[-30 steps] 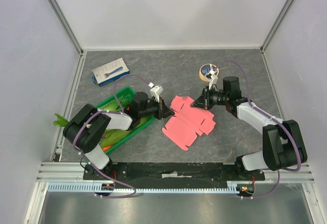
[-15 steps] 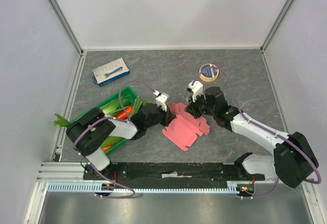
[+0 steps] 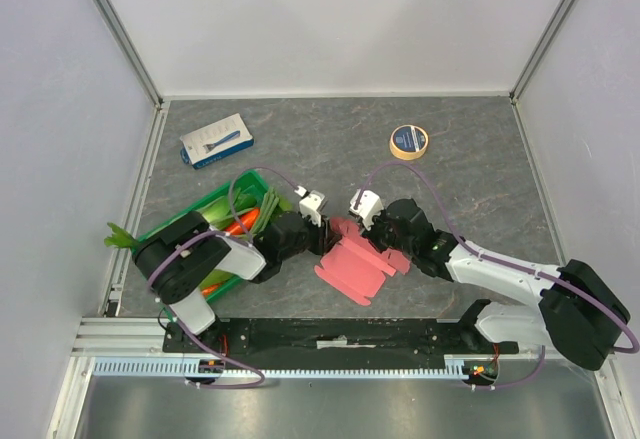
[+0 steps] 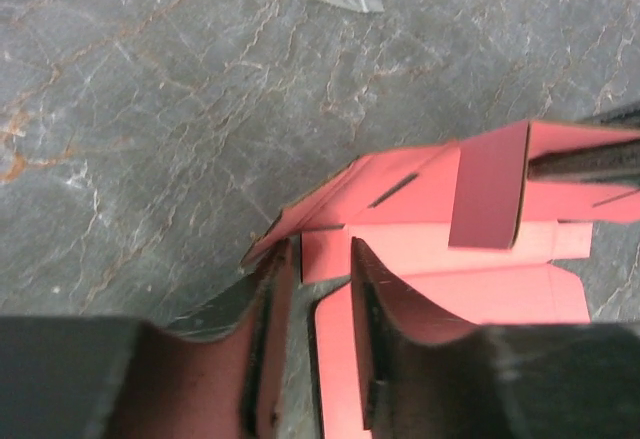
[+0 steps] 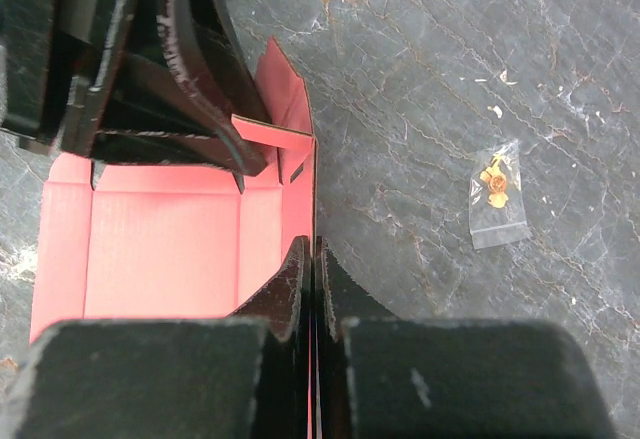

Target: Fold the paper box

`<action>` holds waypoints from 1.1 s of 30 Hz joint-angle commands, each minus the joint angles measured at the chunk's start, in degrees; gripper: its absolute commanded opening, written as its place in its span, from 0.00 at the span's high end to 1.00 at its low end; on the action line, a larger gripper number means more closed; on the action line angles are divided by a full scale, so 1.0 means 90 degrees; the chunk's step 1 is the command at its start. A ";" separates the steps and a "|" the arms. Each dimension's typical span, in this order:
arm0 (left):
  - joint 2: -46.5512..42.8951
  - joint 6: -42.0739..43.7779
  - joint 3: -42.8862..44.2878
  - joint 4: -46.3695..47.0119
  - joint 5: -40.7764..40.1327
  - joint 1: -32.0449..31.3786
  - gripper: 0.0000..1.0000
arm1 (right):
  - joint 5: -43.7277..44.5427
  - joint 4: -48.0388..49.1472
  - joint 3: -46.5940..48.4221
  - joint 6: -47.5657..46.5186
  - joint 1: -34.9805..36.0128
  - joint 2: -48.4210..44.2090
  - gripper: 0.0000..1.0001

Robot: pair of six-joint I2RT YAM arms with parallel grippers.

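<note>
box [image 3: 352, 269]: pink-salmon card cut-out, on the bench [image 3: 480, 184] at the near middle, between the two arms. mostly flat and open, inner face up. slots cut in some panels. in the left wrist view one small flap stands up from the sheet on the right side.

left gripper [image 4: 318, 259]: low over the left edge of the box, reaching in from the left. fingers [image 4: 365, 289] apart with a narrow gap; card edge and bare bench both show in the gap. not pinching the card.

right gripper [image 5: 312, 251]: comes in from the right, fingers pressed together. a thin line of pink card runs up between them, so it holds the right edge of the box. that edge is lifted and seen edge-on in the right wrist view.

the two grippers are close together over the box. the left one's black fingers show at the top left of the right wrist view, over the far part of the card.

other things:
- green crate [image 3: 232, 184] at near left, just left of the box, partly under the left arm; vegetables [image 3: 243, 224] in it, orange and green.
- blue-and-white package [image 3: 215, 139] at far left, flat on the bench.
- tape roll [image 3: 408, 141] at far right of centre, well apart from the box.
- small clear bag [image 5: 497, 194] with gold bits, on the bench near the box.
</note>
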 commanded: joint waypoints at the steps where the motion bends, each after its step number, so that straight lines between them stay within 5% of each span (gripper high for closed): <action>1: -0.0729 -0.0140 -0.0288 0.0099 0.0054 -0.0007 0.59 | 0.0187 0.0023 -0.0069 -0.0312 0.0052 -0.0070 1.00; 9: -0.2750 0.0005 -0.0319 -0.1299 0.0181 -0.0016 0.50 | 0.0275 -0.0016 0.0019 -0.0469 0.0042 0.0047 1.00; 15: -0.2216 0.0728 0.0677 -0.2295 0.0230 -0.0016 0.52 | 0.0217 0.0023 0.0029 -0.0449 0.0052 0.0095 1.00; 33: -0.1356 0.1227 0.1205 -0.2355 -0.0043 -0.0260 0.62 | 0.0168 0.0033 0.0019 -0.0371 0.0042 0.0037 1.00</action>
